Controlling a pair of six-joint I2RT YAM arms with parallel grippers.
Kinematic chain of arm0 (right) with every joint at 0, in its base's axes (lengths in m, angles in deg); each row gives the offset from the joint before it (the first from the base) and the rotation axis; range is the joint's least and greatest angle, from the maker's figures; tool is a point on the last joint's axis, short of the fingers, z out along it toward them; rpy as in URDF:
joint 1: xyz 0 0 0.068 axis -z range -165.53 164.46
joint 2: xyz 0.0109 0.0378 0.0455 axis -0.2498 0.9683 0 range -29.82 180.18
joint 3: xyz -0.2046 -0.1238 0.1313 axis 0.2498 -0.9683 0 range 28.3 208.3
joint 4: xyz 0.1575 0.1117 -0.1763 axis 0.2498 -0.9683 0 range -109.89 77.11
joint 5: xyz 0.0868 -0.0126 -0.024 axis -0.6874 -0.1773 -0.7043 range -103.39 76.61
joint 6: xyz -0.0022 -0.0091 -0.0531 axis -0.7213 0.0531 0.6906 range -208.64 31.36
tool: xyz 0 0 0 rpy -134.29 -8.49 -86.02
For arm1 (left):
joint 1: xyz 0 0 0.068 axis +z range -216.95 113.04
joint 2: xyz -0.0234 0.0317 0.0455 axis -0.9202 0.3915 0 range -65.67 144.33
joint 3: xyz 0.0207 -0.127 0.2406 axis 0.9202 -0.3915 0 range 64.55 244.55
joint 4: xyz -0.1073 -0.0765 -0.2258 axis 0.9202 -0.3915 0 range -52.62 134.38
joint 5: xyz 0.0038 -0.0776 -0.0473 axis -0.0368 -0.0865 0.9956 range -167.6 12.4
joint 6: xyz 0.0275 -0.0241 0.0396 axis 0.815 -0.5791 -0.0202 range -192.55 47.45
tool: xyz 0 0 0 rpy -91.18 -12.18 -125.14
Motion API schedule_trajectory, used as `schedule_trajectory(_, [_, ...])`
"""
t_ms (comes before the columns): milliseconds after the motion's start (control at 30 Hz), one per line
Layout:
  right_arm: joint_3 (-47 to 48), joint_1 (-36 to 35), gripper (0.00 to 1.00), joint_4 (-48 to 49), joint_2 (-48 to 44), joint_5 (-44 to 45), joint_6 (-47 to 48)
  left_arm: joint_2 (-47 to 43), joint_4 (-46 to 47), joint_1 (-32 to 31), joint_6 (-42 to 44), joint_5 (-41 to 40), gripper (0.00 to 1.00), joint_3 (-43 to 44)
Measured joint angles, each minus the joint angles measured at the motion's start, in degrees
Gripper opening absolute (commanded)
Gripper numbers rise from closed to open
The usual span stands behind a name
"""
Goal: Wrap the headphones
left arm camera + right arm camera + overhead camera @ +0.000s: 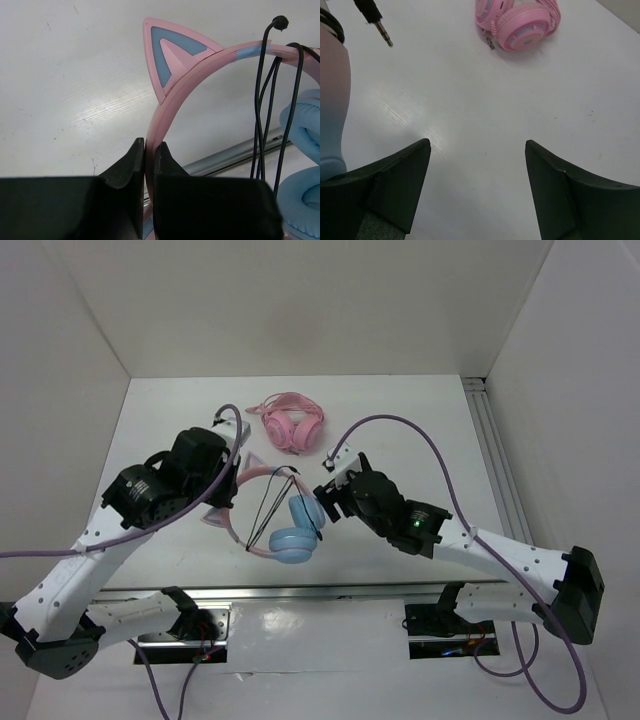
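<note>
- Left gripper (149, 150) clamped shut on the headband of the cat-ear headphones (290, 543), just below the ear.
- Right gripper (477, 150) wide open, holding nothing, at their 3 o'clock.
- They hang over mid-table (430, 400), black cable (260, 100) looped over the headband.
- All-pink headphones (288, 423) at their 12 o'clock.

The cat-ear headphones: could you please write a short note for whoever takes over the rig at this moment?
Left gripper: jaws shut on the headband of the headphones.
Right gripper: jaws open, empty, over the table.
Done: cable draped in several loops over the headband.
Left: plug hangs free, probably needs tucking in.
All-pink headphones lie apart, farther back.
</note>
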Motion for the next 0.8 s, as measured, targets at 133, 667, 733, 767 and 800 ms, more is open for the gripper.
schedule_trajectory(133, [-0.72,2.19,0.89,0.98,0.07,3.21,-2.21,2.29,1.73,3.21,0.48,-0.17,0.0,0.28])
schedule_trajectory(667, [3.76,4.96,0.99,-19.06,1.07,21.11,-22.62,14.91,15.58,28.46,-2.12,0.35,0.0,-3.1])
schedule_trajectory(733, [3.76,4.96,0.99,-19.08,-1.84,20.2,-23.26,16.79,16.68,31.74,-4.28,-0.2,0.0,-3.15])
schedule_trajectory(767, [3.76,4.96,0.99,-19.08,-3.17,19.56,-23.45,17.62,17.33,33.35,-5.68,-0.68,0.0,-3.13])
schedule_trajectory(800, [3.76,4.96,0.99,-19.08,-4.57,18.82,-23.67,18.4,17.88,34.47,-6.75,-1.09,0.0,-3.13])
